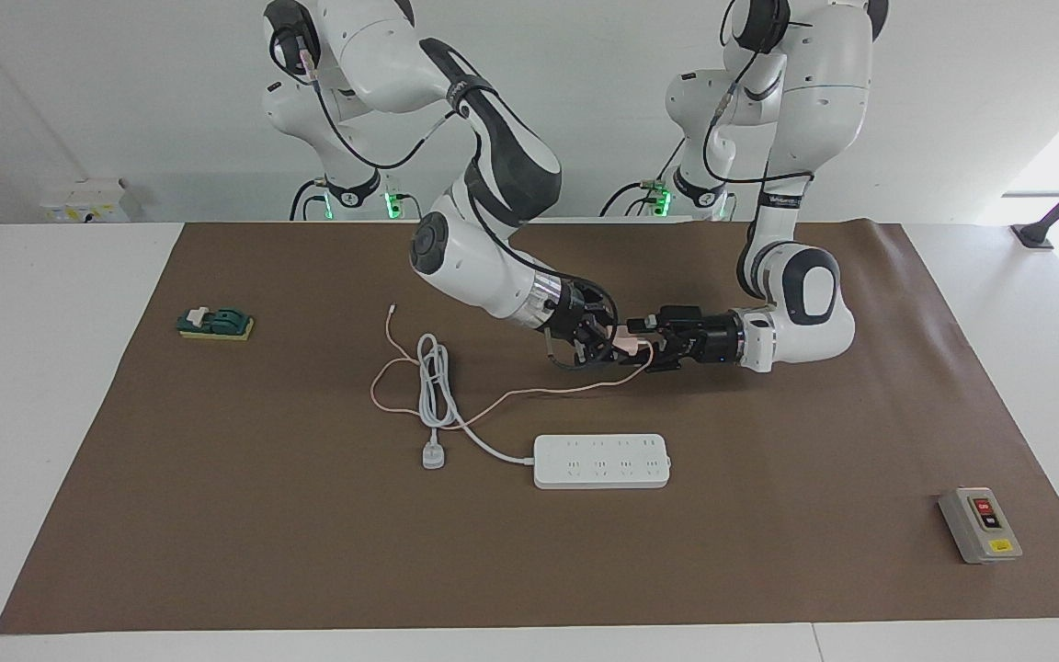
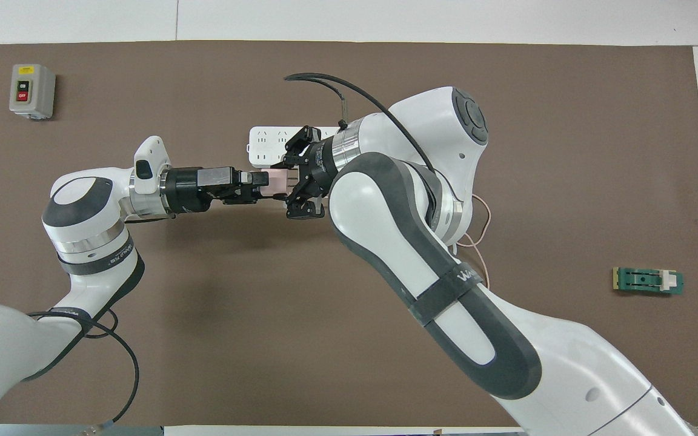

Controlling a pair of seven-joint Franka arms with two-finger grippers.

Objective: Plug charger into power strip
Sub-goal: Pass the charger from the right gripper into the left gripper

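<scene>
Nearest the robots, both grippers met in the air over the middle of the brown mat [image 1: 768, 570]. The right gripper [image 1: 605, 342] came in from the right arm's end. The left gripper [image 1: 656, 344] came in from the left arm's end. The little pink charger [image 1: 626, 344] sat between them, up off the mat. Both grippers were at it. The right gripper's fingers [image 2: 298, 181] were at one end of the cube. The left gripper's fingers [image 2: 254, 179] were at its other end. Which one had hold of it, or the tighter hold, could not be told.

The charger's thin pink cable [image 1: 529, 393] hung down from the cube and ran in loops along the mat toward the right arm's end. It crossed the coiled white cord [image 1: 431, 379] there.

Farther from the robots lay the power strip [image 1: 601, 461], flat on the mat, just about under the two grippers. Its sockets faced up and nothing was in them. Its white cord ended in a round white plug [image 1: 433, 457] lying beside the strip.

There was lots of bare mat around the strip, on every side.

A green and yellow block [image 1: 215, 324] lay near the mat's edge at the right arm's end. A small grey box [image 1: 980, 525] with a red button sat far off, near the mat's corner at the left arm's end.
</scene>
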